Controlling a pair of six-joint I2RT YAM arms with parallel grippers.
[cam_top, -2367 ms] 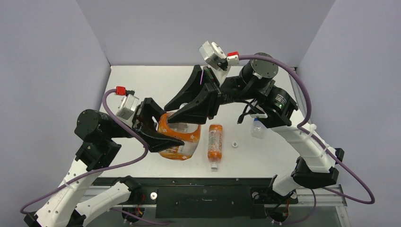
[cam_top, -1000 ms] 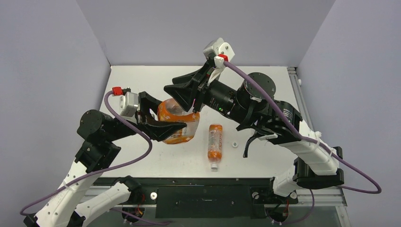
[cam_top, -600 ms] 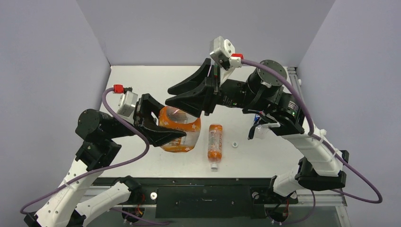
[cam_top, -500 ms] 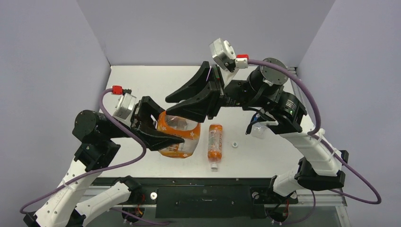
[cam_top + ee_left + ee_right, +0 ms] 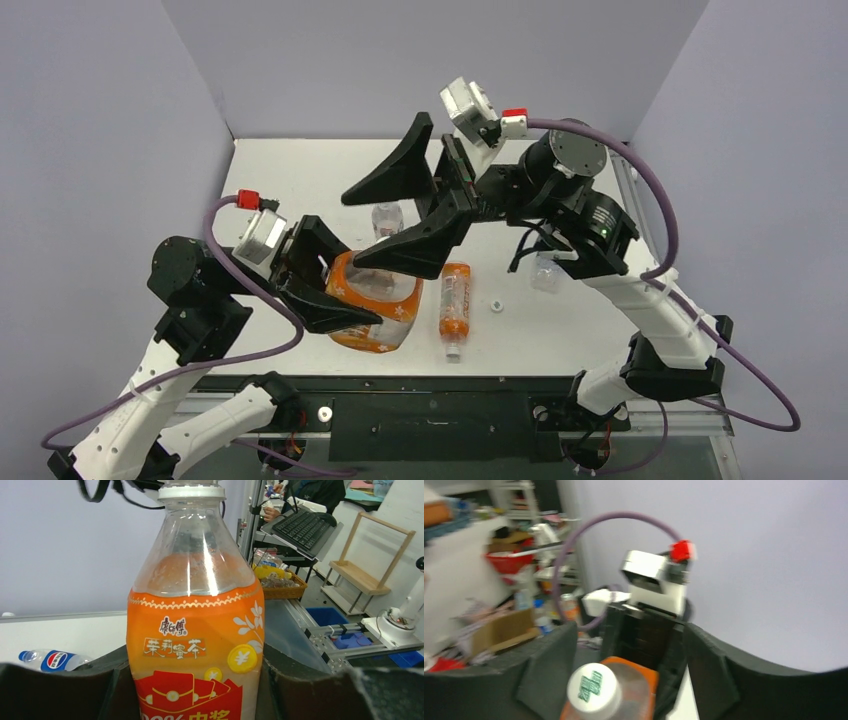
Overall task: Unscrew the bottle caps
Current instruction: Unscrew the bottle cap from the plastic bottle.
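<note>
My left gripper (image 5: 358, 287) is shut on the wide orange bottle (image 5: 378, 312), holding it tilted above the table. In the left wrist view the bottle (image 5: 194, 645) fills the frame between the black fingers (image 5: 55, 690), its white cap (image 5: 191, 491) on the neck. My right gripper (image 5: 352, 232) stands open around the bottle's top. The right wrist view shows the cap with a green mark (image 5: 594, 689) between the spread fingers (image 5: 709, 672), touching neither. A slim orange bottle (image 5: 455, 300) lies on the table beside a loose white cap (image 5: 496, 305).
A clear bottle (image 5: 388, 217) shows at the back between the right fingers. Another clear bottle (image 5: 545, 270) sits partly behind the right arm. A Pepsi bottle (image 5: 50, 659) lies on the table in the left wrist view. Grey walls enclose the table on three sides.
The right gripper has let go of the wide bottle's cap and spread its fingers. The left arm has drawn the bottle a little nearer.
</note>
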